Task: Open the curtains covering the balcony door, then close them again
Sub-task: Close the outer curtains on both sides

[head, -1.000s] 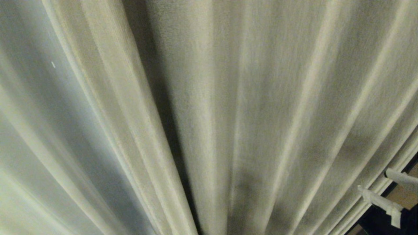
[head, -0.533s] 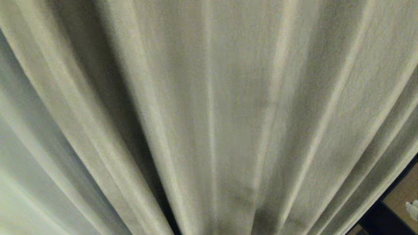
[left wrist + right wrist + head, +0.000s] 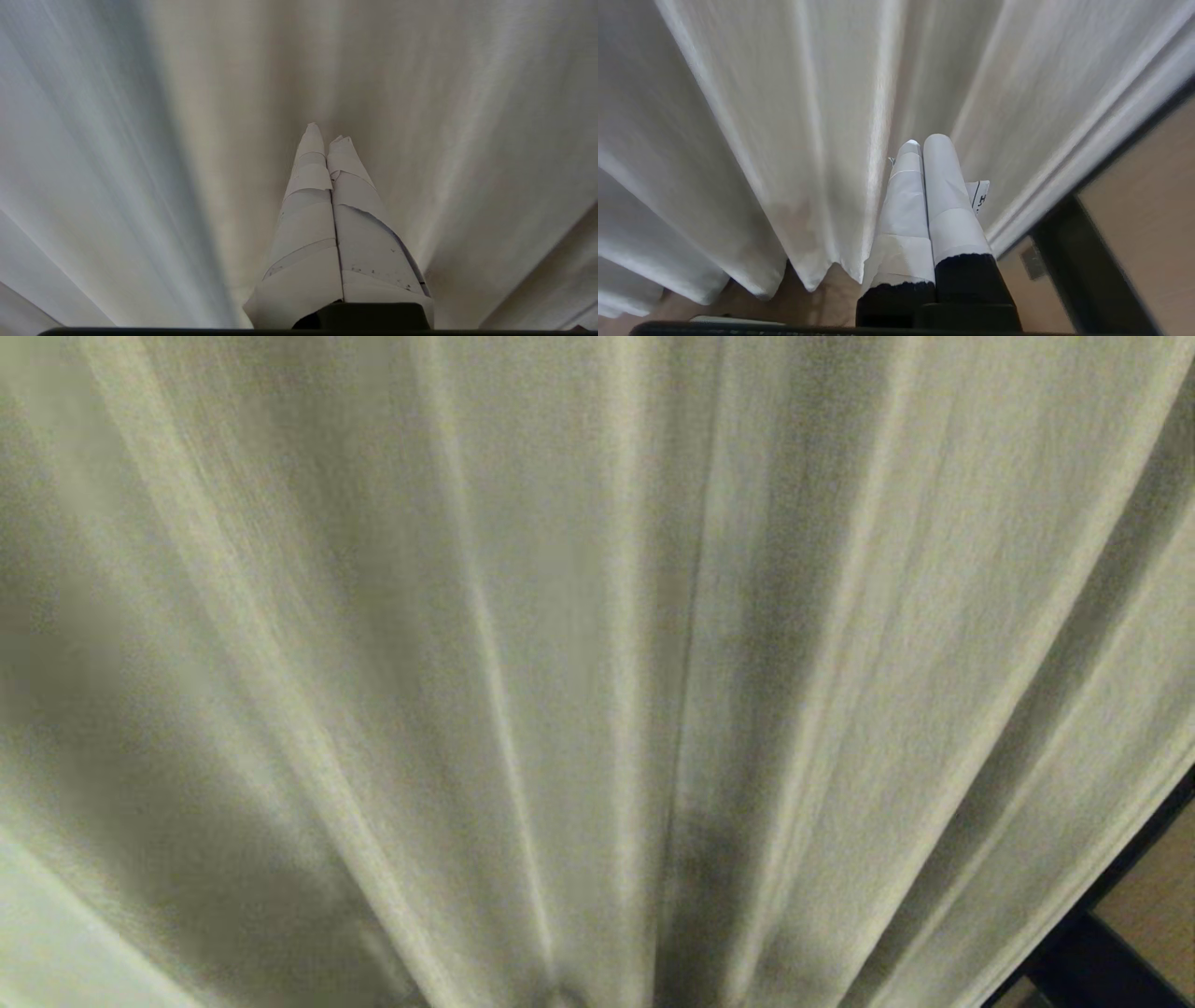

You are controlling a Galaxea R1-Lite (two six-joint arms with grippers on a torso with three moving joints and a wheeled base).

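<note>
We saw the curtains filling nearly the whole head view, their cream pleats fanning out, with only a strip of dark frame and pale floor showing at the lower right corner. Neither arm appeared in that view.

In the left wrist view, the left gripper pointed at the fabric with its two tape-wrapped fingers pressed flat against each other and nothing between them. The curtains spread directly ahead of the tips on every side; we could not tell whether the tips touched the cloth.

In the right wrist view, the right gripper was likewise closed, its white-wrapped fingers side by side and empty. The curtains hung in front of it and away to one side, their hem stopping just above the floor near the gripper's base. On the other side, the panel's straight edge ran beside the dark frame, with a tan surface beyond it.
</note>
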